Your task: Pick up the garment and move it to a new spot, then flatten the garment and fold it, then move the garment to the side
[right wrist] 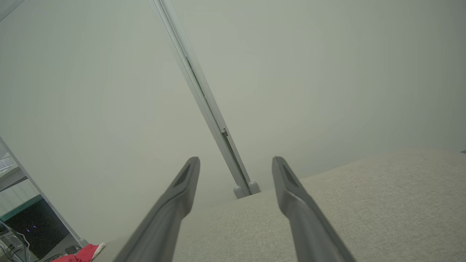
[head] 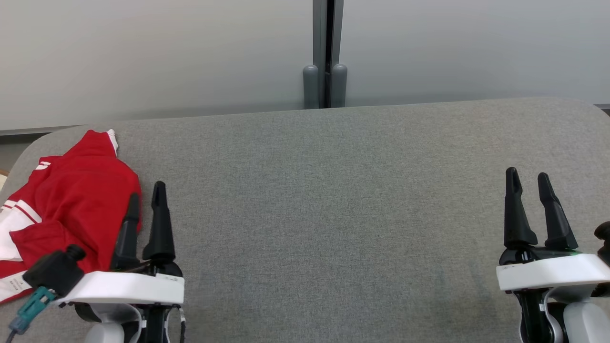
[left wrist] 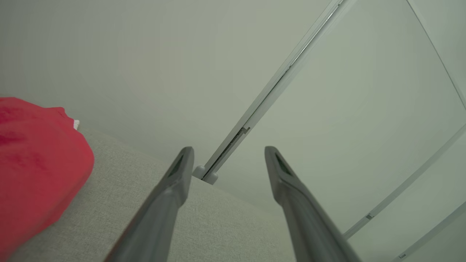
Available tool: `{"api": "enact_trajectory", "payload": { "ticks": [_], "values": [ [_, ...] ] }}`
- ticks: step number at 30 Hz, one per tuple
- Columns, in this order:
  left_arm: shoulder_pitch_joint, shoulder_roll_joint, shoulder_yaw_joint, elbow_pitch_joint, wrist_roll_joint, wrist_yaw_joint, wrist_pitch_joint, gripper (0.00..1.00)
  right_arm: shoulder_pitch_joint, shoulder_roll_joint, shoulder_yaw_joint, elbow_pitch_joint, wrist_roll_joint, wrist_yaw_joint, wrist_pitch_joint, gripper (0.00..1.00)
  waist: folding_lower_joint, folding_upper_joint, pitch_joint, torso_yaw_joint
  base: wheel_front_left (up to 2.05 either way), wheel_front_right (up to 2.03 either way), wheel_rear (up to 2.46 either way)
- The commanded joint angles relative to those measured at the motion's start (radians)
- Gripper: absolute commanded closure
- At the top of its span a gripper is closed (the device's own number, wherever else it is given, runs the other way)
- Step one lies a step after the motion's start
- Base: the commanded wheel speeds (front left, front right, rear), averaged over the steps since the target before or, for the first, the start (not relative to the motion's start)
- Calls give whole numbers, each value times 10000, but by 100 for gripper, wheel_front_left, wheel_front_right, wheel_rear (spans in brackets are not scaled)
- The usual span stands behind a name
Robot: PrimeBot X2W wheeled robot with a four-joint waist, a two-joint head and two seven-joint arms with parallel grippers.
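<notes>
- The garment [head: 71, 200], red with white stripes and white trim, is seen crumpled in a heap at the left edge of the surface [head: 333, 190], close to its rounded back-left corner.
- Part of a white stripe and a white label are shown along the lower left of the heap; the cloth is neither flattened nor folded.
- In the left wrist view the garment [left wrist: 32, 163] is seen as a red mound lying on the grey fabric to the left of the fingers [left wrist: 171, 189], apart from them.
- In the right wrist view a small piece of the garment [right wrist: 82, 253] is seen far off at the lower left corner.
- The left hand [head: 147, 192] is held just beside the garment's right edge, its jaws spread wide and nothing caught between them.
- In the head view one dark finger is overlapped with the red cloth; whether contact is made there cannot be told.
- A teal connector [head: 33, 305] on a cable is seen at the left wrist, in front of the garment.
- The right hand [head: 527, 174] is held well apart from the garment, over the right side of the surface, released and empty.
- The middle of the grey, cloth-covered surface is left bare between the two hands.
- Pale wall panels [head: 167, 52] are seen behind the surface, joined by a dark vertical seam [head: 327, 47] with two rounded grey caps [head: 325, 85] at its foot.
</notes>
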Motion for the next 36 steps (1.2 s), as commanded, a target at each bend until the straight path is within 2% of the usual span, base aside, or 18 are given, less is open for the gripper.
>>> {"api": "enact_trajectory", "payload": {
  "ticks": [1,11,23,27,33,36],
  "values": [
    [-64,60,-154,-38,450,127,-72,0,-47,-33,-19,-37,-373,2,-118,0,0,0,16,-9,0,0,0],
    [-98,69,-1043,574,2478,788,-350,0,-65,25,167,370,-1895,2,-396,0,0,0,78,-58,0,0,0],
    [-147,78,-1636,798,4279,1177,-651,0,-59,49,549,322,-3119,2,-709,0,0,0,92,-72,0,0,0],
    [-210,342,-2063,1025,5202,1483,-761,0,-40,53,642,384,-3682,2,-812,0,0,0,80,-73,0,0,0],
    [-261,366,-2316,1086,5502,1870,-879,0,-21,74,642,422,-4029,2,-924,0,0,0,90,-80,0,0,0],
    [-258,343,-2333,1061,5497,1936,-938,0,27,111,744,499,-3665,2,-998,0,0,0,102,-79,0,0,0]
  ]
}}
